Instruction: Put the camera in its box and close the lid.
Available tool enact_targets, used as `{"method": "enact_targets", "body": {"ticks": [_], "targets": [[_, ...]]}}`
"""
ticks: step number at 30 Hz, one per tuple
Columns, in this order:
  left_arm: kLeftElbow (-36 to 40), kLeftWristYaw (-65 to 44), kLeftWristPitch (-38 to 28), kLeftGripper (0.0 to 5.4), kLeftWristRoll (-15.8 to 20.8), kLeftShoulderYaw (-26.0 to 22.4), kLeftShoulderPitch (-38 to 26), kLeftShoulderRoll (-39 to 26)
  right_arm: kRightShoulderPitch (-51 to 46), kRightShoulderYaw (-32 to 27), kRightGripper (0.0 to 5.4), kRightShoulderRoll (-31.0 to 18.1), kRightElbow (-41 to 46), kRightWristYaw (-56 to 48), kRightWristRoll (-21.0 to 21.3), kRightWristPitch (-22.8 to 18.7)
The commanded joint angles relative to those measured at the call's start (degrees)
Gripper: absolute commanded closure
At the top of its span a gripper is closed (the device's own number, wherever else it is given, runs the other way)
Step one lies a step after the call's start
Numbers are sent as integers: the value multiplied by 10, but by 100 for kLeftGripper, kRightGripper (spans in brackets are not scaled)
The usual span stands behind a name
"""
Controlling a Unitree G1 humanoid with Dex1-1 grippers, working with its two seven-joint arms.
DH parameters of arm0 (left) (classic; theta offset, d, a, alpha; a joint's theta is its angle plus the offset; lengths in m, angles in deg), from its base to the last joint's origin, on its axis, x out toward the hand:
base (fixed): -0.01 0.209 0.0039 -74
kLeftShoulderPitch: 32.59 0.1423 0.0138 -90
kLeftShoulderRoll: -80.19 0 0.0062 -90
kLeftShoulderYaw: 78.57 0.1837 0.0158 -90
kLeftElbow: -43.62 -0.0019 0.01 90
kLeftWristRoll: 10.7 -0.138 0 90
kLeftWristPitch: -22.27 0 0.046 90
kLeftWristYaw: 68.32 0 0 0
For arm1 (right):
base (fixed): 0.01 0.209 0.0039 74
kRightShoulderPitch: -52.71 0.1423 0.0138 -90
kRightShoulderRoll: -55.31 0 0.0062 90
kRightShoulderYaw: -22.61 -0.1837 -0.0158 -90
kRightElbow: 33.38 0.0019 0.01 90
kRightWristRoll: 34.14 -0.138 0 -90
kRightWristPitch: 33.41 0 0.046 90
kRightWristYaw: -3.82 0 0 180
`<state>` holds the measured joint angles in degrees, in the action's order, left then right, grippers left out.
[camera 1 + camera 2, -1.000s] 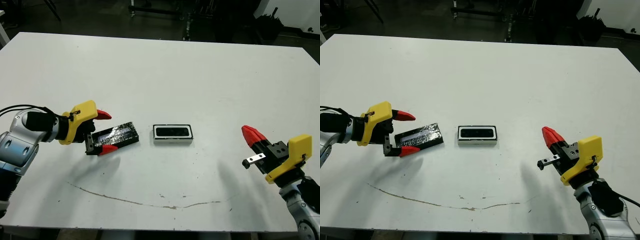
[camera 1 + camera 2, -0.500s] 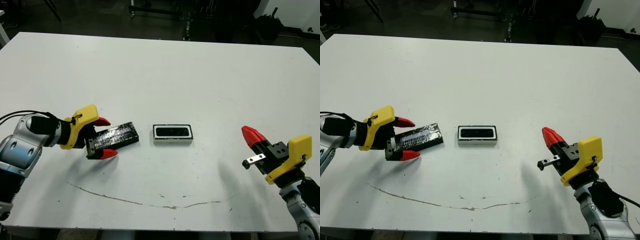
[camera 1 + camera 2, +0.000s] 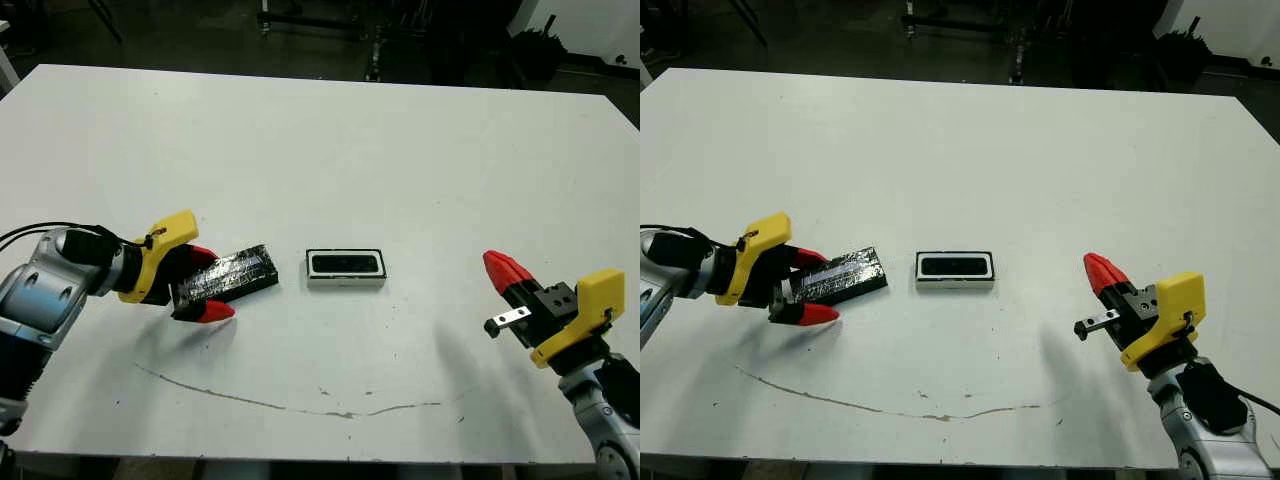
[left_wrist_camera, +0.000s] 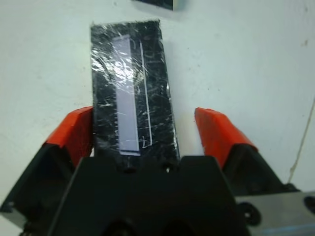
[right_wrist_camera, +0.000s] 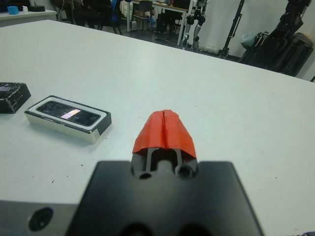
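On the left, the left gripper (image 3: pixel 205 282) is at the near end of the lid (image 3: pixel 232 274), which lies flat on the white table (image 3: pixel 330 140), a little to the left of the box. Its fingers (image 4: pixel 74 132) are apart, one on each long side of the lid. In the left wrist view one finger touches the lid's edge or is very close to it, while the other is clearly away from it, so I judge that the lid is not yet held.

In the middle stands the box (image 3: pixel 346 267). The camera (image 5: pixel 70 112) lies already inside its hollow, so the first part of the task seems done. What is left is to take the lid, carry it over the box and put it down on it.

On the right, the right gripper (image 3: pixel 1099 272) hangs above the table, well apart from the box, with its fingers pressed together and holding nothing.

Some things are hard to make out. The left gripper's black body hides the near end of the lid. I cannot tell if the camera sits fully flat in the hollow. It also does not show which face of the lid is up.
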<state>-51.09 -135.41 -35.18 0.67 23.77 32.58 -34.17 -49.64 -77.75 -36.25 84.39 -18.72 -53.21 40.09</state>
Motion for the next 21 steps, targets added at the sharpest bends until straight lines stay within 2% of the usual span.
{"method": "enact_targets", "body": {"ticks": [1, 6, 9, 21], "targets": [[3, 10, 19, 154, 7, -5, 5, 1, 1, -1, 540, -6, 0, 5, 2, -5], [5, 18, 43, 223, 18, -8, 2, 3, 1, 1, 540, -8, 7, 8, 1, -14], [9, 25, 41, 224, 23, -11, 6, 4, 2, 1, 540, -6, -2, 3, 0, -3], [13, 33, 1, 224, 18, -9, 9, 5, -6, -1, 540, -7, 19, 19, 0, -29]]}}
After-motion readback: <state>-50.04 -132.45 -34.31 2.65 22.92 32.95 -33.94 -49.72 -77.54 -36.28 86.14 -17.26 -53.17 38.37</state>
